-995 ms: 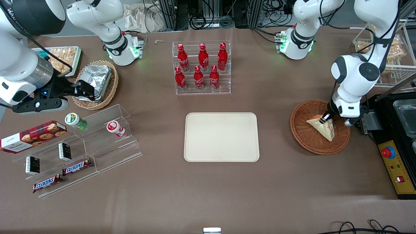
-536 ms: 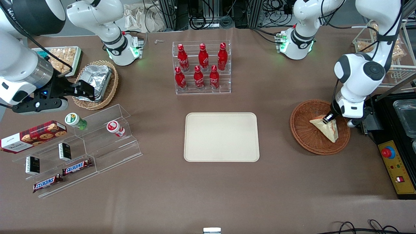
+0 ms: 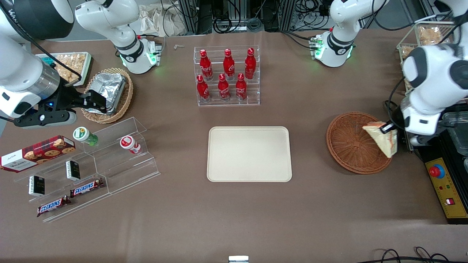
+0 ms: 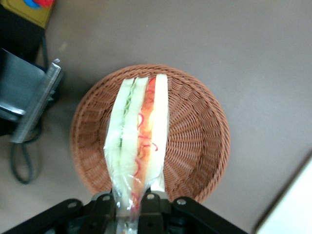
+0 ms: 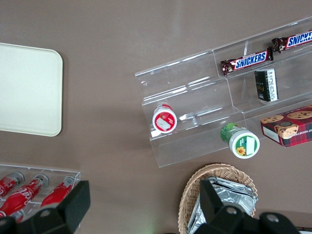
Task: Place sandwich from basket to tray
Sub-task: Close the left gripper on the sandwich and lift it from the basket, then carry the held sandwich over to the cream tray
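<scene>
My left gripper (image 3: 387, 128) is shut on a corner of the sandwich (image 3: 383, 141), a plastic-wrapped wedge of white bread with red, orange and green filling. The sandwich hangs in the air above the basket's edge, lifted off its floor. In the left wrist view the sandwich (image 4: 139, 131) stretches away from the gripper (image 4: 130, 204) over the round reddish-brown wicker basket (image 4: 195, 131). The basket (image 3: 347, 146) stands at the working arm's end of the table and holds nothing else. The cream tray (image 3: 249, 153) lies flat at the table's middle, bare.
An acrylic rack of red bottles (image 3: 226, 76) stands farther from the front camera than the tray. Clear acrylic shelves (image 3: 91, 164) with snacks and a tan basket with a foil container (image 3: 109, 93) lie toward the parked arm's end. A black control box (image 3: 444, 182) sits beside the reddish-brown basket.
The gripper has risen and swung toward the table's working-arm edge, lifting the sandwich off the basket floor. The basket and tray have not moved.
</scene>
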`<state>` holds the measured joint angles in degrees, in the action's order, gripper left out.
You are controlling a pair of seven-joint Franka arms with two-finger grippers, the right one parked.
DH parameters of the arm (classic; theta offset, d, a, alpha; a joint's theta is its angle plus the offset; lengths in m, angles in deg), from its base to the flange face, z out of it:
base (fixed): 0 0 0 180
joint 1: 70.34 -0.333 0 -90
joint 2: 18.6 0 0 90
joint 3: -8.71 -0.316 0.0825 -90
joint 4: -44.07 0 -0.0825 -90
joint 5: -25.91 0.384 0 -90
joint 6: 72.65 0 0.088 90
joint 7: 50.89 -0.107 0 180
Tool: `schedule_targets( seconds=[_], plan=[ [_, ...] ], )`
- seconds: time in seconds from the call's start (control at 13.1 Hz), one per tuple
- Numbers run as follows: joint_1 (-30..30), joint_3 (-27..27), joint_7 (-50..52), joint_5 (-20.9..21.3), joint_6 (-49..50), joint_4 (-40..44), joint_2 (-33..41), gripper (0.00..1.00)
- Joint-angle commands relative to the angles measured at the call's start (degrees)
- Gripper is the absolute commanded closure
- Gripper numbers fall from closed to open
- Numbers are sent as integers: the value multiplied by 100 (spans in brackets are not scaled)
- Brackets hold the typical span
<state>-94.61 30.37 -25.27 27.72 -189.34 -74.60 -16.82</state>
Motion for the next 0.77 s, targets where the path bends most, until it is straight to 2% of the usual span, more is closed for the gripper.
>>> schedule_targets(
  seconds=[0.0, 0.23, 0.38, 0.54, 0.69],
  plan=[
    [11, 13, -644, -84, 1424, 1473, -221, 100],
    [11, 469, -1119, -41, 2324, 2803, -652, 100],
    [11, 741, -1392, -14, 2326, 2963, -662, 99],
    [11, 1057, -1812, 12, 2326, 2964, -801, 93],
    [20, 1391, -2498, 327, 2273, 2973, -977, 98]
  ],
)
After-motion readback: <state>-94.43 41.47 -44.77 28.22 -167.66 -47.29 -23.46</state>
